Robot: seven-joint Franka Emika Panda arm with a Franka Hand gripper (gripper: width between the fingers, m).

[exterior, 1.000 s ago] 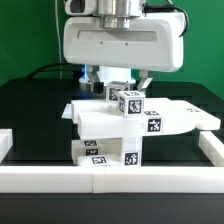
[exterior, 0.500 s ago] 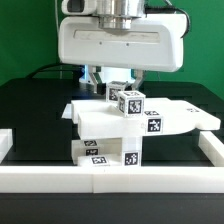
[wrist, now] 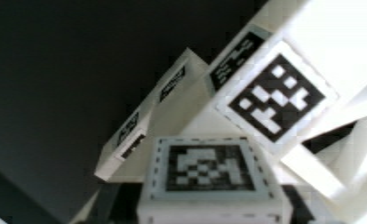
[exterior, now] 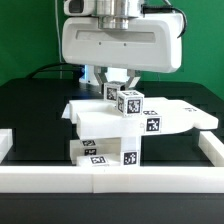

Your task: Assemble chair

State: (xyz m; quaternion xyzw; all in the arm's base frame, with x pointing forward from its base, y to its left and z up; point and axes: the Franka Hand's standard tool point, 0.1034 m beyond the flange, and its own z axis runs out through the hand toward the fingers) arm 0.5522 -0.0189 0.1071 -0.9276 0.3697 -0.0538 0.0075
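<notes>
In the exterior view the partly built white chair stands against the front rail, with a wide slab resting on tagged leg blocks. A tagged white block sticks up from the slab's top. My gripper hangs straight above it, and its fingers slant inward onto the block's upper end. In the wrist view the same tagged block fills the gap between my dark fingers, and the gripper is shut on it. A larger tagged chair face lies beyond.
A long white border rail runs along the table's front, with side pieces at the exterior view's left and right. A flat white slab end juts toward the exterior view's right. The table top is black.
The fingers stood wide apart a second ago and have since closed inward onto the upright tagged block. The chair parts have shifted slightly to the exterior view's left.
</notes>
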